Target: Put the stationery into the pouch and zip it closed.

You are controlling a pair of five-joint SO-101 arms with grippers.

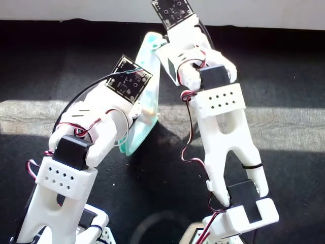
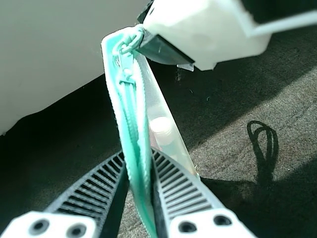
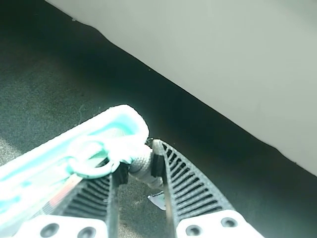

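Up over the mat (image 1: pixel 289 66) we've got the pouch (image 1: pixel 151 99) held up, left gripper (image 2: pixel 138 154) clamped on its near end, right gripper (image 3: pixel 138 159) pinching the zip pull (image 3: pixel 142 166) at the far end.

We note a dark, felt-like table covering (image 1: pixel 284 76), with a pale sunlit band (image 1: pixel 25 116) running across it. A plain white wall (image 1: pixel 254 11) borders its far edge. We record one looped shadow (image 2: pixel 262 141) on the covering.

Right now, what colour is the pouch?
The pouch is mint green along its edge, with clear sides; the left wrist view shows it best.
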